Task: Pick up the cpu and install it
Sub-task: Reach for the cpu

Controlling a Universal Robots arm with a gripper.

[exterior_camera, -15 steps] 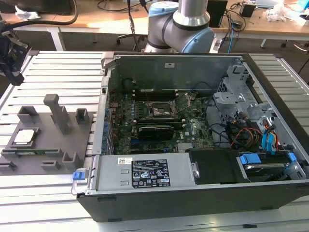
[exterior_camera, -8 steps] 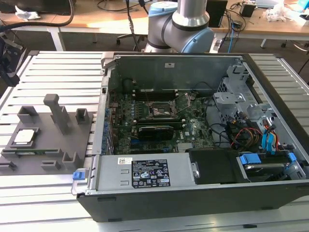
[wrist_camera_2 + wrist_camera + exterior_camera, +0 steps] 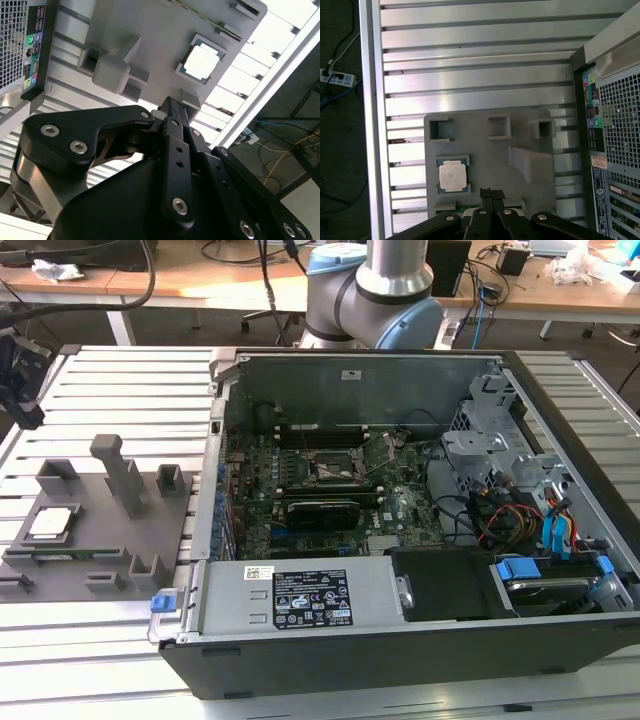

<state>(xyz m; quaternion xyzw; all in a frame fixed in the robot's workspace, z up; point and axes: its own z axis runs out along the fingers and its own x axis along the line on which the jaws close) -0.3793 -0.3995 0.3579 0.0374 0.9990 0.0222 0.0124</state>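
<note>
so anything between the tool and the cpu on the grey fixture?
Nothing visible. The small square silver-topped cpu lies uncovered in its recess on the flat grey plastic fixture. The black tool hangs clear of it, open air between. The fixture's grey upright block stands off to one side.

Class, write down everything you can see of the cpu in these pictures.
The cpu is a small flat square chip with a silver-grey metal top and a thin border round it. It lies flat, top up, seated in a square recess of the grey holder block, which rests on the slatted table beside the open computer case. Only the holder touches it. The hand is shut and clear of it.
</note>
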